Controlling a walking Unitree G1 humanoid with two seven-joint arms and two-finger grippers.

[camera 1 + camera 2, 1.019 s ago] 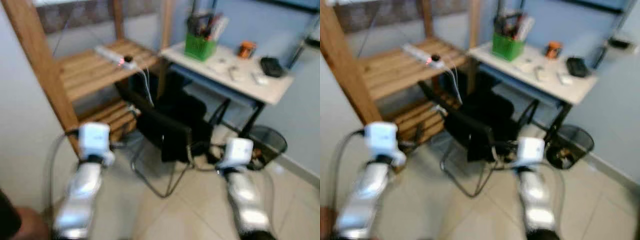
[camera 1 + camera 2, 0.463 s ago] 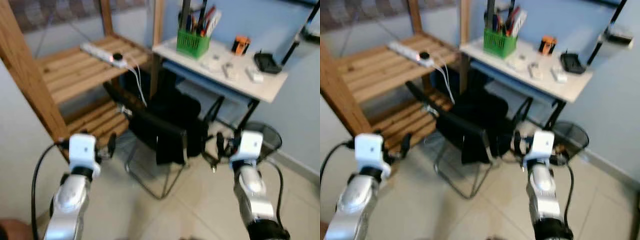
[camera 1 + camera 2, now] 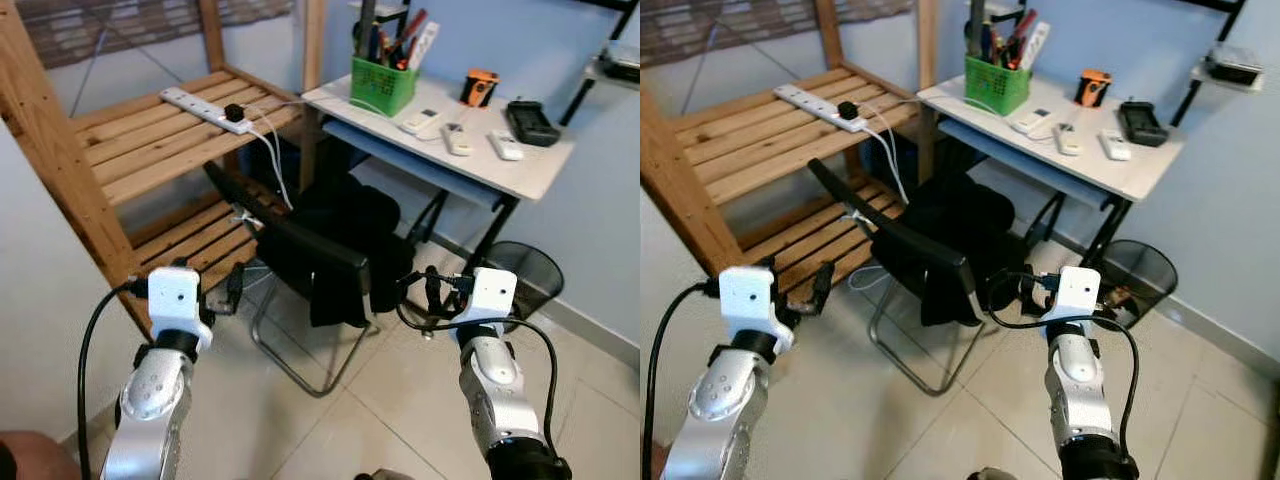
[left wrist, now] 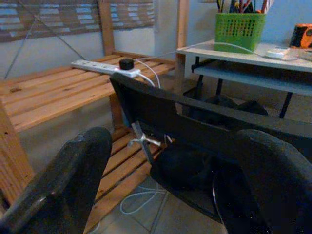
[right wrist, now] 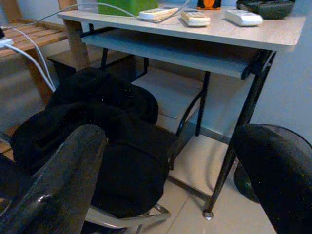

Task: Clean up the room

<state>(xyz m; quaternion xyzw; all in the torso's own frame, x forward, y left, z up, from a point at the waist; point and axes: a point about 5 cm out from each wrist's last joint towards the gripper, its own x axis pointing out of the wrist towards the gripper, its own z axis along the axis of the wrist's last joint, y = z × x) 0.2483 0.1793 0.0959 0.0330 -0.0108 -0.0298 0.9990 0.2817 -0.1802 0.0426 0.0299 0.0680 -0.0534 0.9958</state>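
A black folding chair (image 3: 312, 256) stands on the tiled floor in front of me, its back toward me. A heap of black clothing (image 3: 352, 214) lies on its seat. My left gripper (image 3: 224, 290) is held out low toward the chair's left side, open and holding nothing. My right gripper (image 3: 436, 294) hovers by the chair's right side, also open and holding nothing. The left wrist view looks between wide-spread fingers (image 4: 63, 185) at the chair back (image 4: 195, 122). The right wrist view looks at the black clothing (image 5: 97, 117) under the desk.
A white desk (image 3: 525, 178) at the right back carries a green pen basket (image 3: 383, 85), remotes (image 3: 455, 138) and a black device (image 3: 527, 122). A mesh wastebasket (image 3: 528, 270) stands beside it. A wooden shelf (image 3: 150, 150) on the left holds a power strip (image 3: 205, 108) with trailing cables.
The head view has shifted and sharpened from blur as the camera moved. Both arms stay held out in front. Nothing was taken hold of.
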